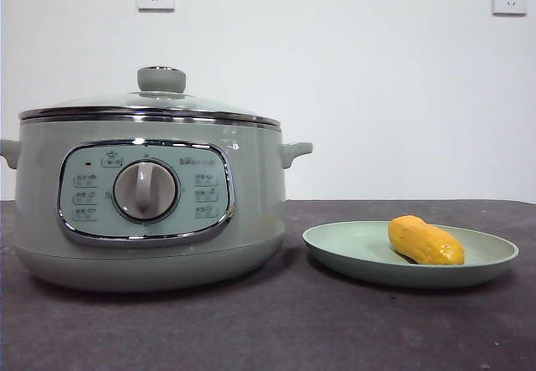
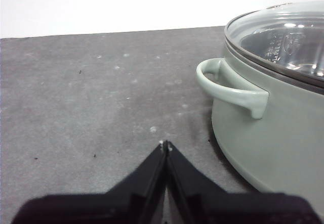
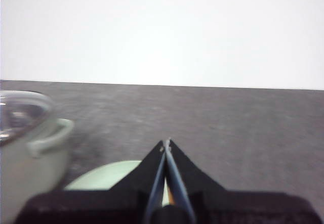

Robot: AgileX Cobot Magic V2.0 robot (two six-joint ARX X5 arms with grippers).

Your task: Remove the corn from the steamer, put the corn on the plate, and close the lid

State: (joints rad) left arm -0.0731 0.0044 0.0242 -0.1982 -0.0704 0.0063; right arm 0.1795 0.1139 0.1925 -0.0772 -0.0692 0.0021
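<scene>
Stubby yellow-orange corn cob (image 1: 425, 240) lies on the shallow pale-green plate (image 1: 352, 258); domed glass lid (image 1: 151, 103) is seated on the sage-green steamer pot (image 1: 251, 212). Left gripper (image 2: 165, 144) and right gripper (image 3: 166, 143): jaws together, empty. Residual risks: the rounded cob rolling toward the rim if the plate is bumped (right gripper hangs over it), or the left gripper clipping the pot's side handle (image 2: 230, 85).

Even bright light, blurry right-wrist view

Left end effector (image 2: 165, 145) sits with its jaws pressed together over the grey desk (image 2: 91, 97). Just beside it, the steamer (image 2: 283, 133) shows one side handle (image 2: 230, 85), lid (image 2: 283, 37) seated on top.
</scene>
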